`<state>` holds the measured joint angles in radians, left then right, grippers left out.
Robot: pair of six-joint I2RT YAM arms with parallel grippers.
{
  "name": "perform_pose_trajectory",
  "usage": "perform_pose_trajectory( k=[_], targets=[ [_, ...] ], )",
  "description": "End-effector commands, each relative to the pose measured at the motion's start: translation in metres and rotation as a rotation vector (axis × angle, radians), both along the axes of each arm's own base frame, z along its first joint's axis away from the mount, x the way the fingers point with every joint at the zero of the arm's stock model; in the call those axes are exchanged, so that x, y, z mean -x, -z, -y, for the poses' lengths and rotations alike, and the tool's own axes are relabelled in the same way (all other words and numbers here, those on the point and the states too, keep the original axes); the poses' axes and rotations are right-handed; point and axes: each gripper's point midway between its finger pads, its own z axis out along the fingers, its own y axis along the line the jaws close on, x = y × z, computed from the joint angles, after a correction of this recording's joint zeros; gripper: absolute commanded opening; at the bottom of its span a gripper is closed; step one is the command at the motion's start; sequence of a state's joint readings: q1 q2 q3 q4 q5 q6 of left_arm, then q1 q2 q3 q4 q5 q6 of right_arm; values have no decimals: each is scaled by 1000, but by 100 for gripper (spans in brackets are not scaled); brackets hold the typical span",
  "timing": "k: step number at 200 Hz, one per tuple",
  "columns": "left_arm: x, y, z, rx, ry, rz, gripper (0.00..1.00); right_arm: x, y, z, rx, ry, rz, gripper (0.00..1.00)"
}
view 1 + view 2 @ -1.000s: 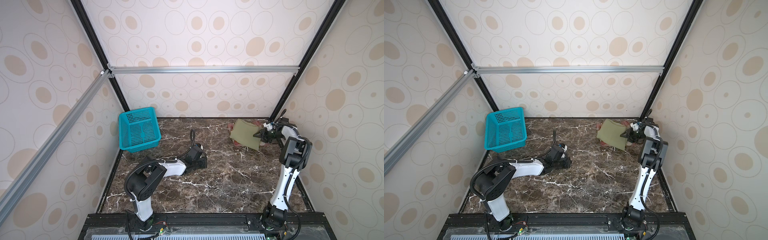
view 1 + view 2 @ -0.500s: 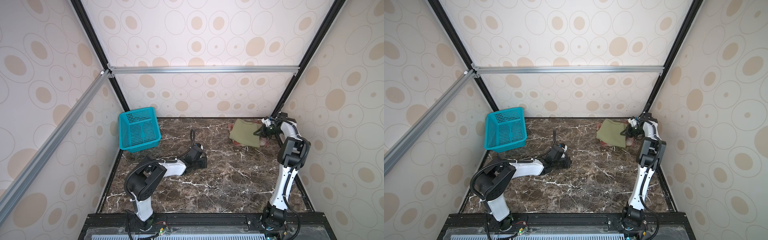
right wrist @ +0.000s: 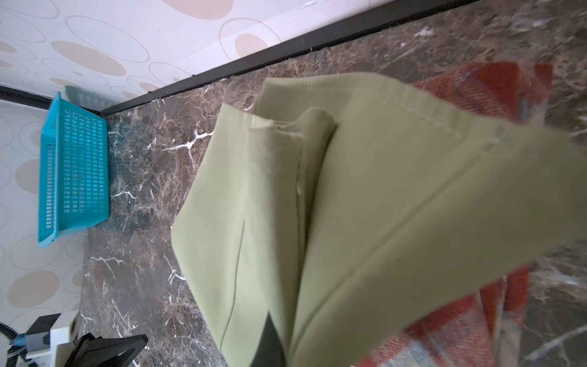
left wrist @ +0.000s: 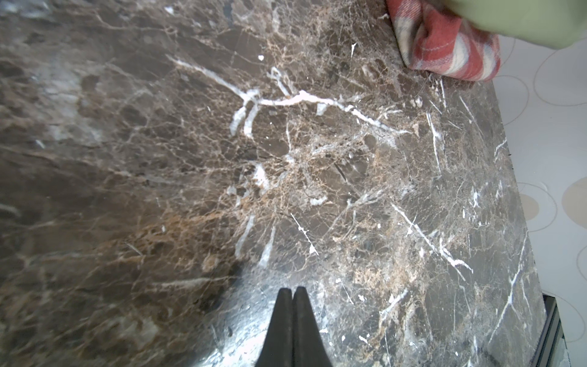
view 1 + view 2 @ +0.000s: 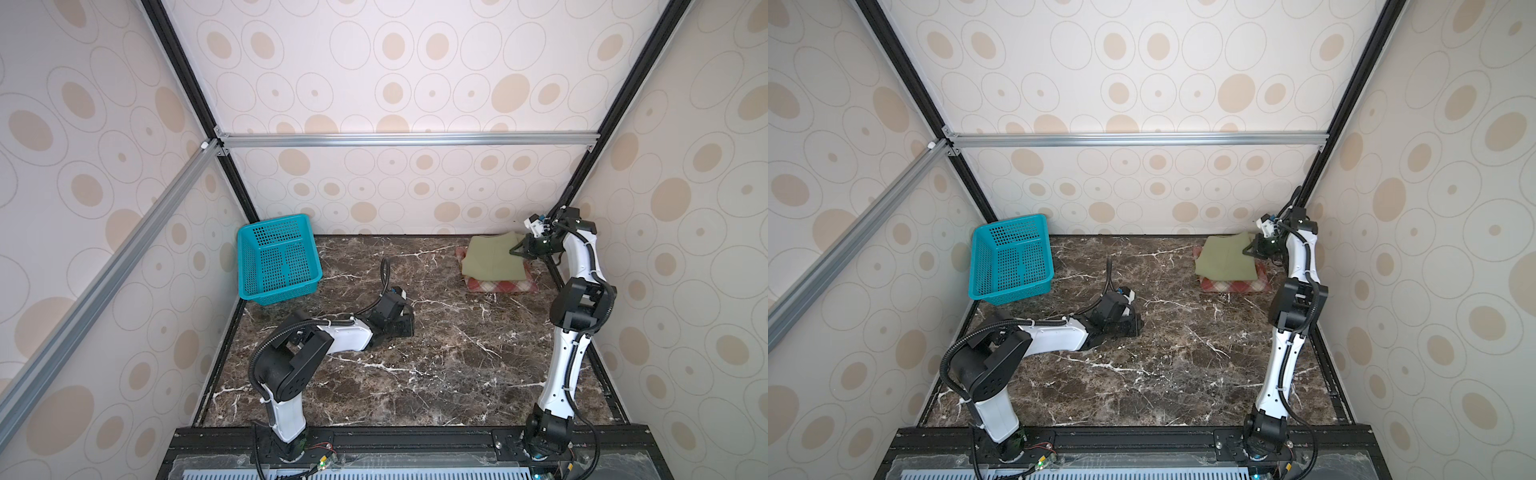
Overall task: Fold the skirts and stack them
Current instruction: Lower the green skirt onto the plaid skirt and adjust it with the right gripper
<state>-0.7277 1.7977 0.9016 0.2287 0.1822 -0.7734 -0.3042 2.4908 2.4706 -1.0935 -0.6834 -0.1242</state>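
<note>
Green skirt [image 5: 492, 259] is found folded at the far right of the marble table [image 5: 436, 365]. It is laid on top of the plaid skirt [image 5: 500, 286], whose red-and-cream edge is left showing along the near side in both top views. The right gripper [image 5: 515, 250] is placed at the far right corner of the green skirt. Its jaws are closed, and in the right wrist view a fold of the green skirt is seen pinched and raised off the pile. The left gripper [image 4: 292, 290] is held low at the bare table near the middle, jaws pressed together, nothing gripped; contact with the table cannot be told. A teal basket [image 5: 276, 257] is stood at the far left, well apart from the skirts.
</note>
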Motion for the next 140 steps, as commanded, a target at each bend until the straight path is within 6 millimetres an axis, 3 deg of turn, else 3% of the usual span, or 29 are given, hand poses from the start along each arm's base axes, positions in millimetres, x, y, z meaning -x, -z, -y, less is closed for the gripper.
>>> perform_pose_trajectory(
  k=[1,48,112,140],
  targets=[
    [1,1,2,-11,5,-3,0,1,14,6,26,-12,-22,0],
    [1,3,2,-16,4,-13,0,-7,28,12,58,-9,-9,0],
    [0,4,3,-16,-8,-23,0,-18,20,13,67,-9,61,0],
    [0,4,3,-17,-8,-29,0,-22,33,20,93,16,47,0]
  ],
)
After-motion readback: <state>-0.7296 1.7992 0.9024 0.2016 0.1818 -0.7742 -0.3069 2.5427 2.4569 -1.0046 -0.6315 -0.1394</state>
